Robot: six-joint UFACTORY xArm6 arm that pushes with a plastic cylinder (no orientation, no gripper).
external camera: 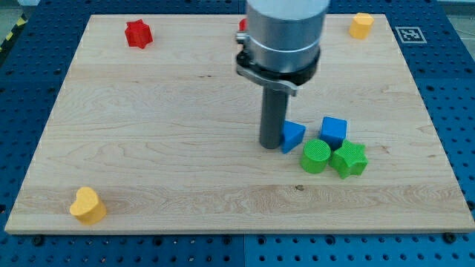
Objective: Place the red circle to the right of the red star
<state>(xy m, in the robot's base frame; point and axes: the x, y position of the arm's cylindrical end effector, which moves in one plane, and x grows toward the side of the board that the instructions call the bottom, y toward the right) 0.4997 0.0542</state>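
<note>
Pale wooden board [148, 148], visible grain, on a blue perforated table [453, 89]. One dark rod under a grey cylindrical arm housing [286, 33]; my tip [272, 145] rests on the board, touching or just beside the left face of a blue triangular block [292, 136]. No gripper fitted, so no jaw state applies.

Blue blocks, two: the triangle and a cube [334, 131] to its right. Green blocks, two: a ribbed cylinder [315, 156] and a star [349, 159], touching, below the blue pair. Yellow blocks, two: a heart [87, 205] at the view's bottom left, a hexagon-like piece [361, 25] at top right. Red star [138, 33], one, top left, well apart from my tip. A red sliver [242, 25] shows at the housing's left edge, mostly hidden; shape unclear, possibly the red circle.
</note>
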